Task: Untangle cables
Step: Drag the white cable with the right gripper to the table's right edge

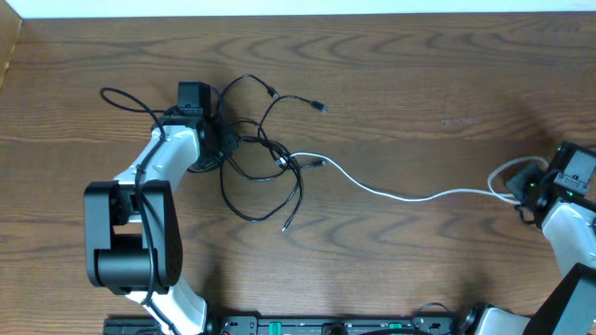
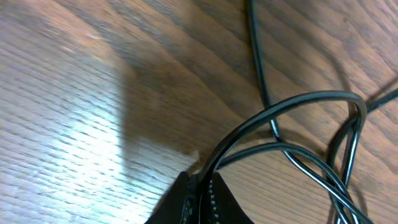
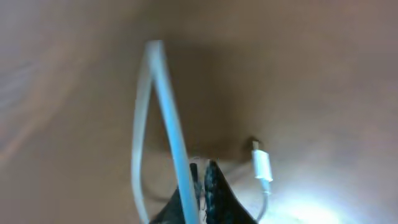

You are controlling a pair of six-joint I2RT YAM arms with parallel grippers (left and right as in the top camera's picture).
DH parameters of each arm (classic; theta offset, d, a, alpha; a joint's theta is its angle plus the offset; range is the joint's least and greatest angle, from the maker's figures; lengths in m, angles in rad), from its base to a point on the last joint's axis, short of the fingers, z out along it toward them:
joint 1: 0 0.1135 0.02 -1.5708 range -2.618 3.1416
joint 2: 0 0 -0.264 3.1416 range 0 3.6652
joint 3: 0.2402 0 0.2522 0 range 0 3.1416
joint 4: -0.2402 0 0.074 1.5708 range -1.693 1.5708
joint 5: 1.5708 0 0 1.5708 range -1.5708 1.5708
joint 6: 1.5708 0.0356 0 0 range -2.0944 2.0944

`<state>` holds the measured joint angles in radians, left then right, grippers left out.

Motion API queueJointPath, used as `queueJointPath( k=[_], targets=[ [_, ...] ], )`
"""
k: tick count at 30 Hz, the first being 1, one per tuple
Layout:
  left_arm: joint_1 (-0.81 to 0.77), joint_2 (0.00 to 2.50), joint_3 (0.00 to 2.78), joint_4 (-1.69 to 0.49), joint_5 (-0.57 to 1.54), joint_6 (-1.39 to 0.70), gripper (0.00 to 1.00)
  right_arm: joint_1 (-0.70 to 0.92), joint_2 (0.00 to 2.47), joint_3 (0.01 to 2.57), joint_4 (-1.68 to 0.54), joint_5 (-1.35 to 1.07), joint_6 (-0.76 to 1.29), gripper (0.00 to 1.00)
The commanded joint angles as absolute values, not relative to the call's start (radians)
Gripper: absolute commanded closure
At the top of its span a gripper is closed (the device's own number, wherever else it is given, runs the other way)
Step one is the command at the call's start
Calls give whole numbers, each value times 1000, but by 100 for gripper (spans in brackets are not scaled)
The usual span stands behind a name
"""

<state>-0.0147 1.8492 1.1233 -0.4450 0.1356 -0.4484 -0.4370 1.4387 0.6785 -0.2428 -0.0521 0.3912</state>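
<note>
Overhead view: black cables (image 1: 277, 154) are lying tangled left of centre on the table (image 1: 419, 84), and the left gripper (image 1: 222, 141) is clenching one strand between its jaws at the tangle's left edge. White cable (image 1: 400, 194) is running from the tangle rightward to the right gripper (image 1: 518, 189). Its jaws are pinching the looped end, with the plug (image 3: 262, 167) lying just beside them.

Left claw (image 2: 200, 183) and right claw (image 3: 202, 174) both pinched closed, left arm (image 1: 154, 167) and right arm (image 1: 568, 233) well apart.
</note>
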Motion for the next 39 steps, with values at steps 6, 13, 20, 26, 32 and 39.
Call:
queueJointPath(
  k=[6,13,20,26,32,39],
  targets=[
    [-48,1833,1115,-433,150,-430,92,-321,1450,678,-196,-387,104,92],
    [-59,1833,1115,-426,150,-424,92,-202,1467,680,-88,-390,96,71],
    [-59,1833,1115,-425,150,-424,92,-85,1467,743,-104,-410,31,35],
    [-59,1833,1115,-425,150,-424,92,-27,1467,933,-315,-411,24,23],
    [-59,1833,1115,-425,150,-424,92,51,1467,995,-458,-554,-177,10],
    [-59,1833,1115,-425,150,-424,92,136,1504,994,-467,-553,-182,3]
  ],
)
